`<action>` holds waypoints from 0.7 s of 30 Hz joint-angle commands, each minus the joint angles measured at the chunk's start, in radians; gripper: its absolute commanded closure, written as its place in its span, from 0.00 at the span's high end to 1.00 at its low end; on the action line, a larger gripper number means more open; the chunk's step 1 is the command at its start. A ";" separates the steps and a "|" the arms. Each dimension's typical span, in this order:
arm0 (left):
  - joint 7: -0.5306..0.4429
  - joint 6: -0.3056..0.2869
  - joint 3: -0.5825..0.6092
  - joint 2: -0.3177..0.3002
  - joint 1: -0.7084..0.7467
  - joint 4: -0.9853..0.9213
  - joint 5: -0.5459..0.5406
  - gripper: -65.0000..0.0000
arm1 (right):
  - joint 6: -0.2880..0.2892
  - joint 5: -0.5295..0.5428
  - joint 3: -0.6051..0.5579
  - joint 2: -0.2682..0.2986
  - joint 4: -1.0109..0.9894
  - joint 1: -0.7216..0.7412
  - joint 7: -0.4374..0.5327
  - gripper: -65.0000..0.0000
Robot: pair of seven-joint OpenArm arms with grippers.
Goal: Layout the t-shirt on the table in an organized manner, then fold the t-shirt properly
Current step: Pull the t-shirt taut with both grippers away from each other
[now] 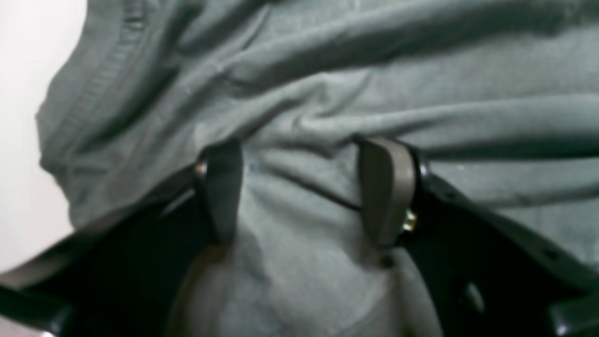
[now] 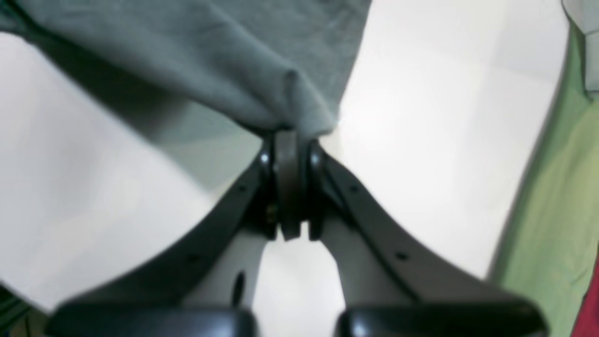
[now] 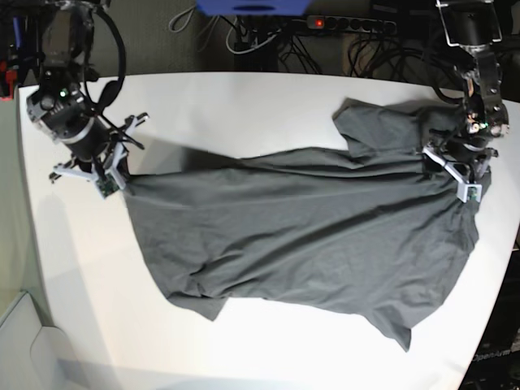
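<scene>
The dark grey t-shirt [image 3: 309,227] lies spread and wrinkled across the white table [image 3: 244,106], its length running left to right. My right gripper [image 3: 114,180] is at the shirt's left end, shut on a pinched corner of cloth. In the right wrist view that gripper [image 2: 290,135] holds the t-shirt [image 2: 210,56] lifted a little above the table [image 2: 444,117]. My left gripper [image 3: 467,191] is over the shirt's right end, near the table's right edge. In the left wrist view its jaws [image 1: 304,145] stand apart, just over the t-shirt [image 1: 374,70], with no cloth gripped between the fingers [image 1: 386,192].
Black cables and a power strip [image 3: 349,24] run behind the far edge of the table. A green surface [image 2: 552,210] lies beyond the table's edge in the right wrist view. Bare tabletop [image 3: 268,349] stretches in front of the shirt.
</scene>
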 commanded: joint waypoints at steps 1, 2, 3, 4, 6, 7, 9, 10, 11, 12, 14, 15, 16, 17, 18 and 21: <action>0.025 0.004 -0.002 -0.015 0.003 0.025 0.021 0.60 | -0.004 0.010 0.005 0.009 0.025 -0.016 0.013 0.00; 0.025 0.004 -0.002 -0.016 0.003 0.041 0.021 0.60 | -0.004 0.010 0.014 0.009 0.031 -0.033 0.012 0.00; 0.025 -0.004 -0.002 -0.016 0.001 0.051 0.022 0.60 | -0.004 0.010 0.039 0.011 0.033 -0.050 0.012 0.00; 0.030 -0.030 -0.002 -0.027 0.000 0.059 0.025 0.60 | -0.004 0.010 0.079 0.009 0.033 -0.059 0.012 0.00; 0.033 -0.102 -0.002 -0.044 -0.007 0.062 0.053 0.60 | -0.004 0.010 0.148 0.008 0.033 -0.065 -0.003 0.00; 0.034 -0.139 -0.002 -0.046 -0.023 0.061 0.071 0.60 | -0.004 0.010 0.177 0.009 0.033 -0.067 -0.022 0.00; 0.036 -0.200 -0.002 -0.046 -0.043 0.050 0.133 0.60 | -0.004 0.010 0.235 0.022 0.030 -0.070 -0.054 0.00; 0.036 -0.219 -0.003 -0.046 -0.045 0.050 0.164 0.60 | -0.004 0.010 0.246 0.031 0.030 -0.073 -0.066 0.00; 0.030 -0.234 -0.003 -0.044 -0.045 0.050 0.194 0.60 | -0.004 0.011 0.252 0.034 0.028 -0.088 -0.073 0.00; 0.027 -0.248 -0.003 -0.042 -0.045 0.050 0.220 0.60 | -0.004 0.011 0.250 0.034 0.031 -0.103 -0.073 0.00; 0.027 -0.268 -0.005 -0.042 -0.045 0.050 0.265 0.60 | -0.004 0.011 0.249 0.029 0.031 -0.123 -0.073 0.00; 0.027 -0.275 -0.005 -0.042 -0.047 0.050 0.277 0.60 | -0.004 0.011 0.249 0.020 0.030 -0.128 -0.076 0.00; 0.027 -0.278 -0.005 -0.042 -0.053 0.050 0.283 0.60 | -0.004 0.011 0.249 0.006 0.030 -0.133 -0.074 0.00; 0.027 -0.278 -0.008 -0.042 -0.057 0.050 0.291 0.60 | -0.004 0.011 0.249 -0.010 0.030 -0.134 -0.073 0.00; 0.027 -0.278 -0.011 -0.042 -0.056 0.050 0.288 0.60 | -0.004 0.011 0.249 -0.023 0.028 -0.136 -0.077 0.00; 0.027 -0.278 -0.011 -0.042 -0.054 0.056 0.285 0.60 | -0.004 0.011 0.249 -0.044 0.024 -0.156 -0.077 0.00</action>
